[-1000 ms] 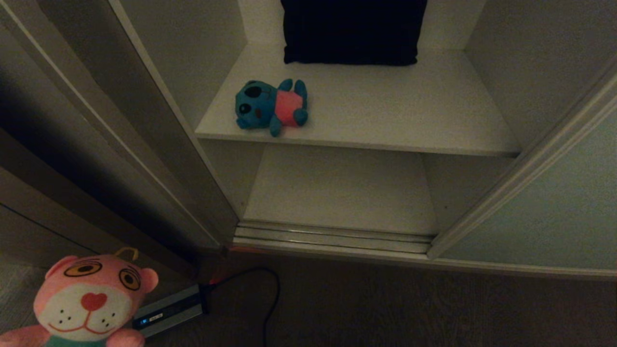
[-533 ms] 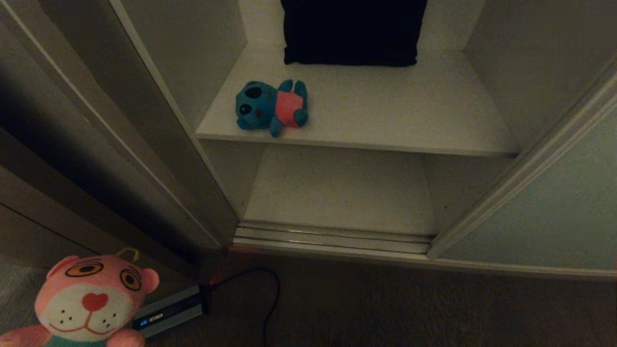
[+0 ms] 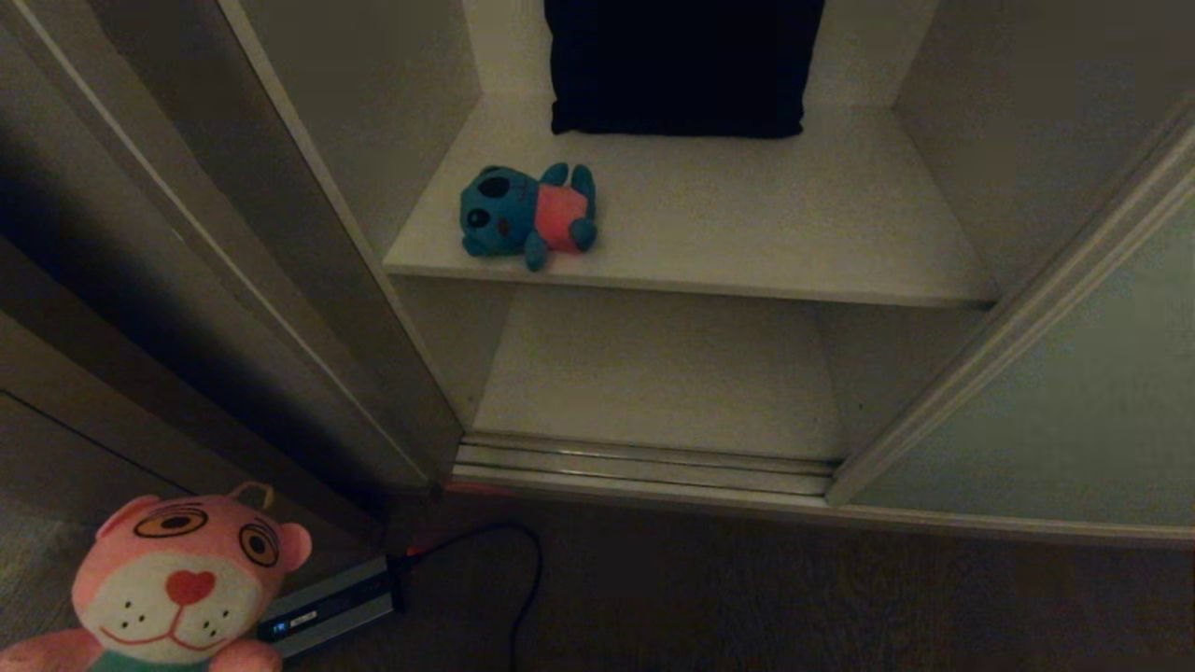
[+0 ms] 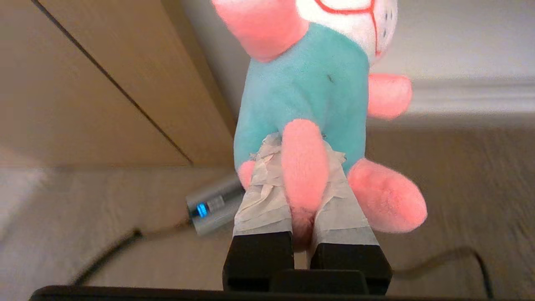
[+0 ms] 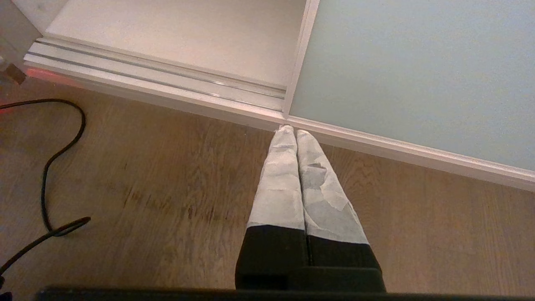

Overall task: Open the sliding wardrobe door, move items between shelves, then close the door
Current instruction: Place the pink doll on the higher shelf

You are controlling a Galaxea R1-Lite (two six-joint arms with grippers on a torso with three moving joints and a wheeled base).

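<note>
Nearest, the left gripper (image 4: 301,167) is clamped on a leg of the pink plush toy (image 3: 177,588), holding it low above the wood floor (image 3: 747,597). The right gripper (image 5: 291,131) hangs with fingers pressed together, holding nothing, by the floor track (image 3: 644,462). Beyond, the sliding wardrobe door (image 3: 1074,392) stands open, and the teal-blue plush toy (image 3: 526,215) lies on the upper shelf (image 3: 747,224), near its front edge, with the dark folded cloth (image 3: 681,65) behind.
</note>
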